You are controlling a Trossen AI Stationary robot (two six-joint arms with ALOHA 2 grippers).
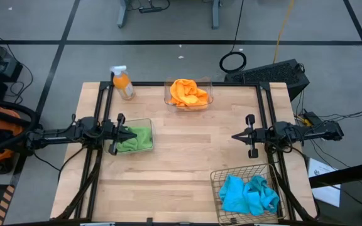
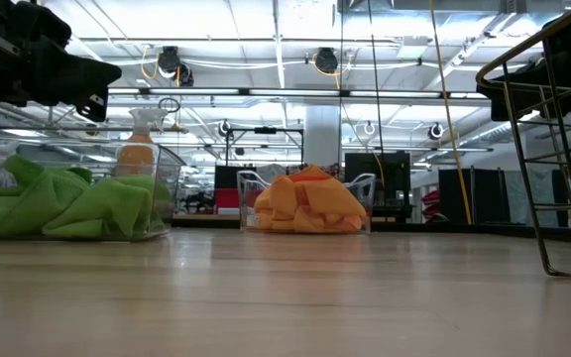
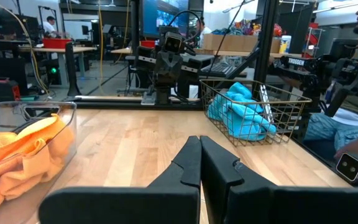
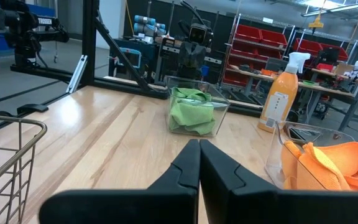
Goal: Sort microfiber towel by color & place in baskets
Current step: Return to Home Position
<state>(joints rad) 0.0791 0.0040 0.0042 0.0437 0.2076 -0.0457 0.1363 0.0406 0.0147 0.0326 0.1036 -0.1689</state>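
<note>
The left pincer [image 1: 132, 134] is seen with its two dark fingers pressed flat together and nothing gripped. It is held level at the left of the high frame, its tip over a clear plastic tub [image 1: 149, 125]. The right pincer [image 1: 234, 135] is likewise closed and empty, right of centre, pointed back at the other across bare wood. This mirrored, level pose is judged to be a rest posture, taken because nothing is left to be carried.

Inside that tub the green microfiber towels [image 1: 140, 139] are crumpled, their soft napped folds pressed against the transparent walls. At upper centre a second clear tub [image 1: 210, 88] is filled with the orange microfiber towels [image 1: 188, 93], which are heaped to its rim in the low view. At lower right a square wire-mesh basket [image 1: 231, 170] of bronze-coloured open grid is loaded with the blue microfiber towels [image 1: 249, 194], bunched loosely.

Each colour is kept to its own container, so the sorting is judged complete. An orange spray bottle [image 1: 123, 83] with a white trigger head is left upright at the upper left of the worktop [image 1: 187, 163], outside every container, since it is no cloth. The worktop is made of pale, smooth wooden planks.
</note>
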